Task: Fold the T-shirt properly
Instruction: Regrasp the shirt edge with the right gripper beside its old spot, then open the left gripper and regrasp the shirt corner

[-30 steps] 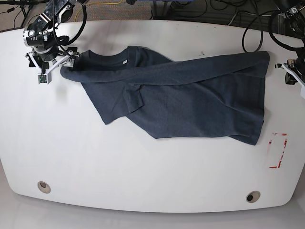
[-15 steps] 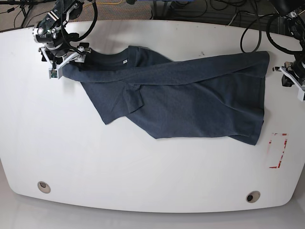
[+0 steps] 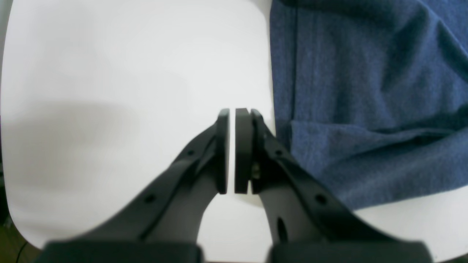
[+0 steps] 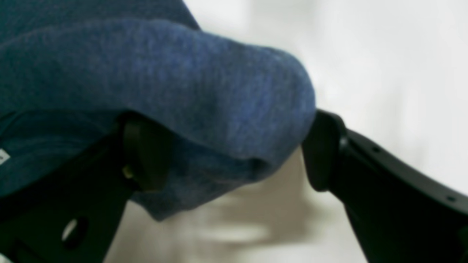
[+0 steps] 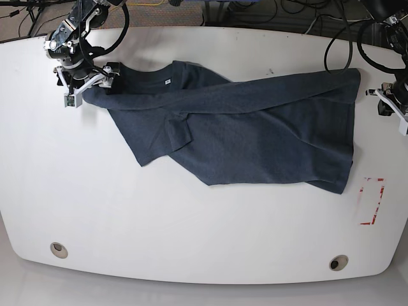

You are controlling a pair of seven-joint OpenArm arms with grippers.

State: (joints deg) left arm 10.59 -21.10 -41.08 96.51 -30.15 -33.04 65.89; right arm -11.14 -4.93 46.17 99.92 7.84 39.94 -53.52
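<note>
The dark blue T-shirt (image 5: 255,127) lies spread across the white table (image 5: 191,223), its upper part folded over in a long diagonal band, the white neck tag (image 5: 166,81) facing up. At its far-left end my right gripper (image 5: 89,86) stands open, its jaws wide around a rolled bulge of the T-shirt (image 4: 204,91); the right gripper (image 4: 234,153) has one finger on each side of the cloth. My left gripper (image 5: 384,102) hovers just off the shirt's right edge. In the left wrist view the left gripper (image 3: 232,113) is shut on nothing, beside the T-shirt (image 3: 365,109).
A red-outlined rectangle (image 5: 371,201) is marked on the table near the right edge. Two round holes (image 5: 58,249) (image 5: 338,262) sit near the front edge. Cables (image 5: 331,44) trail past the far edge.
My right gripper has shifted rightward and toward the far edge, but the shirt's left end has barely moved. The left gripper has barely moved.
</note>
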